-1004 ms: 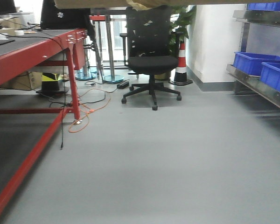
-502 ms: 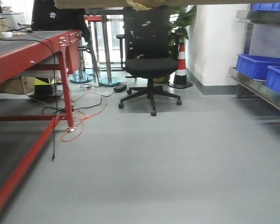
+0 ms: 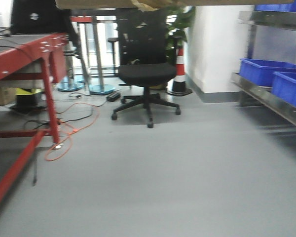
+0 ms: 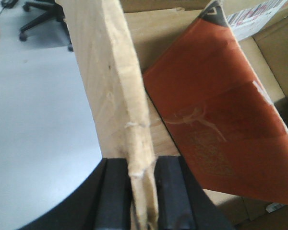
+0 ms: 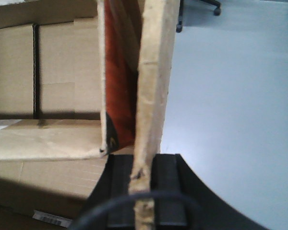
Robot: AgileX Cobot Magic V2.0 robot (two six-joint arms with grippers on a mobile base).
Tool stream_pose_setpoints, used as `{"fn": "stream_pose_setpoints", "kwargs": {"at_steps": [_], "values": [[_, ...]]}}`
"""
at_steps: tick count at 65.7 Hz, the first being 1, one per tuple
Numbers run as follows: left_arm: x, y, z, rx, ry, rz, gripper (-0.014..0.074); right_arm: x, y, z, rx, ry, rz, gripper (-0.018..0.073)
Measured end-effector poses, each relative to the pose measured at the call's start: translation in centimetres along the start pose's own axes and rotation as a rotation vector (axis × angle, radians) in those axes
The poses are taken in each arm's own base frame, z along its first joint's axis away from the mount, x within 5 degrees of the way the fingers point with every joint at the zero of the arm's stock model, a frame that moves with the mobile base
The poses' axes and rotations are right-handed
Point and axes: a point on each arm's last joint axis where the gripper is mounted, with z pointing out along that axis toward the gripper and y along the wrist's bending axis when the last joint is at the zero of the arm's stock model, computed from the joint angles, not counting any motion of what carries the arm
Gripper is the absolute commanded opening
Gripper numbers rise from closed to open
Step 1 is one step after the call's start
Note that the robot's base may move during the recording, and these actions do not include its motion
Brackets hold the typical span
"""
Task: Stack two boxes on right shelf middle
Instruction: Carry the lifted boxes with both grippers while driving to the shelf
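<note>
My left gripper (image 4: 143, 201) is shut on the thin upright wall of a brown cardboard box (image 4: 113, 86). My right gripper (image 5: 143, 191) is shut on the opposite wall of the same box (image 5: 153, 72). The box hangs between them above the floor, and its lower edge (image 3: 113, 3) shows along the top of the front view. An orange-red printed carton (image 4: 216, 110) and more brown cardboard (image 5: 48, 72) lie inside it. The steel shelf (image 3: 266, 96) runs along the right side. The orange-red carton is the thin flat box.
Blue bins (image 3: 289, 88) stand on the shelf's lower board. A black office chair (image 3: 147, 74) and a traffic cone (image 3: 178, 71) stand ahead. A red-framed table (image 3: 19, 57) is at the left, with orange cable (image 3: 64, 133) on the grey floor (image 3: 163, 173).
The whole scene has slid leftwards in the front view: the chair, the table and the shelf all shifted left. The view is more blurred now. The box stays at the top edge.
</note>
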Motion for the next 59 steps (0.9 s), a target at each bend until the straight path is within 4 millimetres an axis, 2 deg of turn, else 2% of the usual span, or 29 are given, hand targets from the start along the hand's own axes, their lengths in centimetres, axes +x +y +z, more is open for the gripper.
{"fn": "stream_pose_setpoints", "kwargs": {"at_steps": [59], "values": [[-0.02,0.00,0.00,0.000,-0.002,0.000,-0.0111,0.00,0.00,0.00,0.000,0.000,-0.001,-0.0151]]}}
